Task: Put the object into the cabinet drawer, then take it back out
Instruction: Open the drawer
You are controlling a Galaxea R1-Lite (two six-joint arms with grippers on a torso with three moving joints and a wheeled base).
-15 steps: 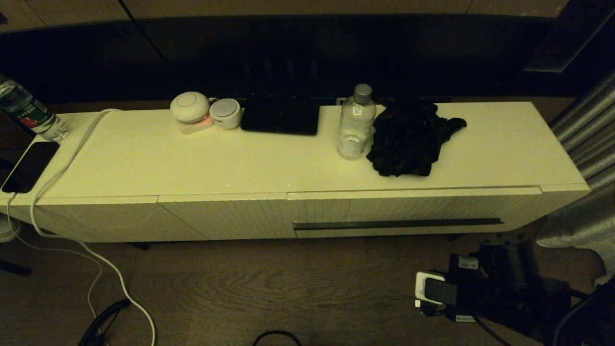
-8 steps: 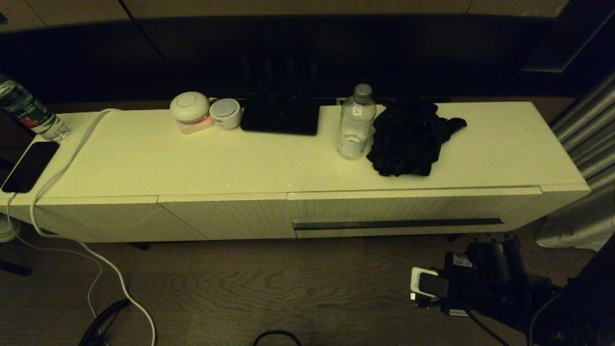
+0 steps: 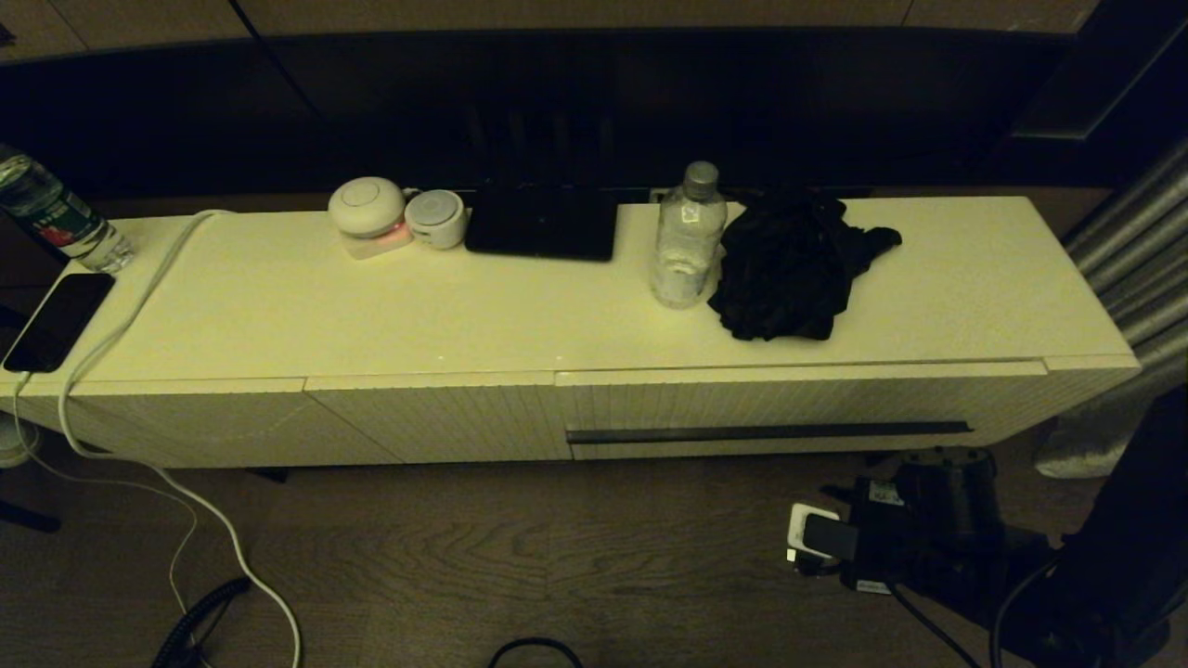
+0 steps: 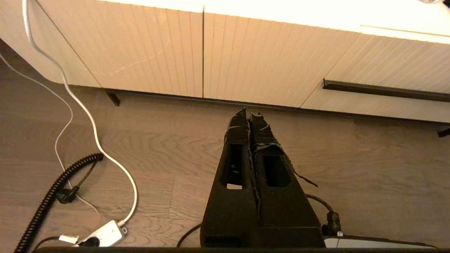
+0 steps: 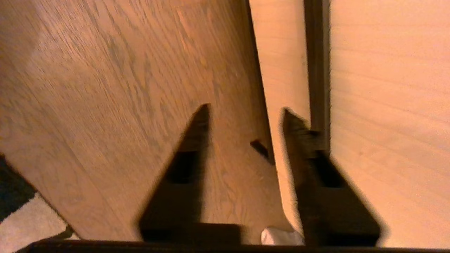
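While near the drawer (image 5: 386,105), right gripper (image 5: 246,116) agape.

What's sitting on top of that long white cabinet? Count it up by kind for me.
Water bottles: 2
Round white gadgets: 2
Phone: 1
Black flat device: 1
Black cloth: 1
White cable: 1
Total: 8

Cabinet (image 3: 520,315) with drawer (image 3: 798,408) shut. On top: bottle (image 3: 687,237) touching black cloth (image 3: 789,264) at right, phone (image 3: 58,320) far left. Right arm (image 3: 928,543) low over floor, near drawer.
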